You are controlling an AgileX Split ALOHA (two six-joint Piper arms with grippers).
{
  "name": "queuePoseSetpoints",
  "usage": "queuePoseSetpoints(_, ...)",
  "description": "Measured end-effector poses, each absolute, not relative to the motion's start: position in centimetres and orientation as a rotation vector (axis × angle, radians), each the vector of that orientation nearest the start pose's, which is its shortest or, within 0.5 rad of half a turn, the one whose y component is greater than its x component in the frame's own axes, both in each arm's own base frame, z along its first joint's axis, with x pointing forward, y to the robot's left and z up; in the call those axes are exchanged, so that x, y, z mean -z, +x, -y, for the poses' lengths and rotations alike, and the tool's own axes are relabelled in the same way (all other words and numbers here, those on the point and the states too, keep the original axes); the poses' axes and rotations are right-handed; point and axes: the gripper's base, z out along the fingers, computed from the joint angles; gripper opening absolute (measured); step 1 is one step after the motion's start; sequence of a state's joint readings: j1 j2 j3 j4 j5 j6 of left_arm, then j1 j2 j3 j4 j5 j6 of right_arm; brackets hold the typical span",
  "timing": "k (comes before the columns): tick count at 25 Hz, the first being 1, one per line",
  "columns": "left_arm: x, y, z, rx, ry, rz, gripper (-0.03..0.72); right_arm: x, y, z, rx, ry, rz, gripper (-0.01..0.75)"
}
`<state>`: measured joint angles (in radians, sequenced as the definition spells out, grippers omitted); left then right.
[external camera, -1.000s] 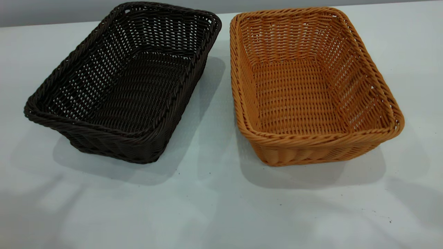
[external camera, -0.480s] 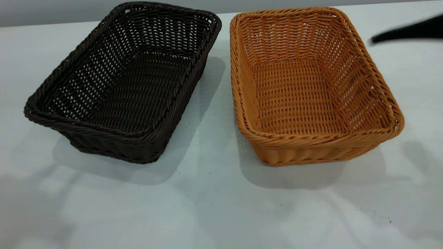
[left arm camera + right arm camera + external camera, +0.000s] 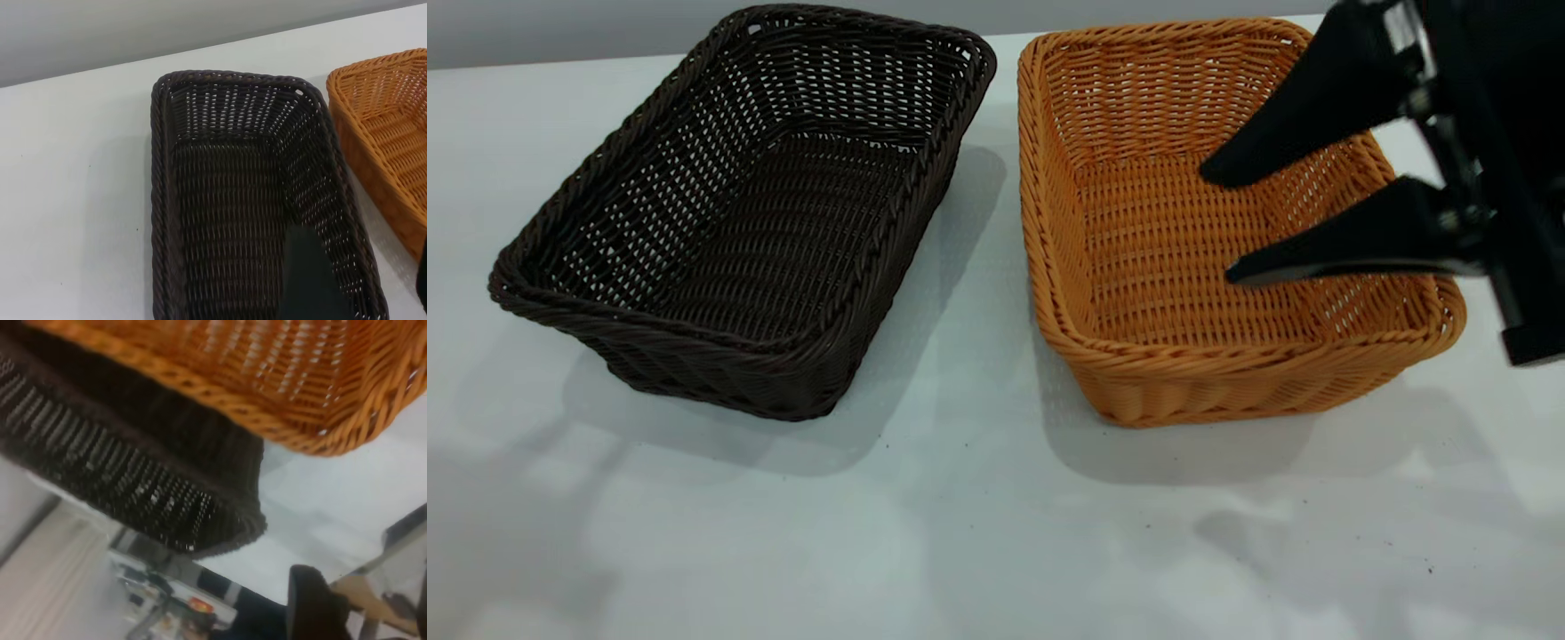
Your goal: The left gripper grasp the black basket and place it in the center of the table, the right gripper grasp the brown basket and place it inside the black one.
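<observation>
- Across the pale tabletop point(image 3: 978, 533), the largest thing in view, two baskets sit side by side, near each other but not touching; it carries only these and a few dark specks.
- One black basket point(image 3: 738, 222) rests at the exterior view's left, empty, not centred and ungrasped. By my reading its move to the middle is not yet made.
- One brown basket point(image 3: 1183, 267) stands at the right, flat on the tabletop and empty, so nesting it inside the black one remains to be done.
- One right pincer point(image 3: 1218, 222) hangs over the brown basket's interior near its right wall, fingers spread wide and holding nothing.
- The left pincer's own dark finger point(image 3: 307, 280) shows only in its wrist view, above the black basket's interior; whether that pincer is wide or narrow I cannot tell.
- Judged overall, the task is at its very start: neither basket is gripped.
</observation>
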<state>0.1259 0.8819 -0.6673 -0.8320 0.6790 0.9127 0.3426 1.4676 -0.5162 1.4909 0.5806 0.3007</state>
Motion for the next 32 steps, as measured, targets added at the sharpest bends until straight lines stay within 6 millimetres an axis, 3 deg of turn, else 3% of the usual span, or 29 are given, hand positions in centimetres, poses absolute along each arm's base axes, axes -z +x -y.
queuePoseSetpoints(9,-29.7,18.4,1.9,0.352,0.335,-2.163,0.344,-13.8,21.2,-12.7,-1.209,1.834,-2.531,0.337)
queuePoseSetpoints(15,-28.8,19.3,1.7,0.358,0.321,-2.200,0.344,-13.4,21.5,-13.2,-1.293,1.701,-2.561,0.357)
queuePoseSetpoints(21,-28.7,19.8,1.9,0.382,0.342,-2.177,0.344,-13.4,21.9,-13.2,-1.326,1.608,-2.541,0.484)
queuePoseSetpoints(28,-29.0,19.9,2.1,0.403,0.353,-2.140,0.344,-13.3,21.9,-13.2,-1.325,1.653,-2.531,0.521)
queuePoseSetpoints(32,-29.0,19.9,2.1,0.404,0.353,-2.140,0.344,-12.3,21.9,-13.2,-1.285,1.697,-2.552,0.521)
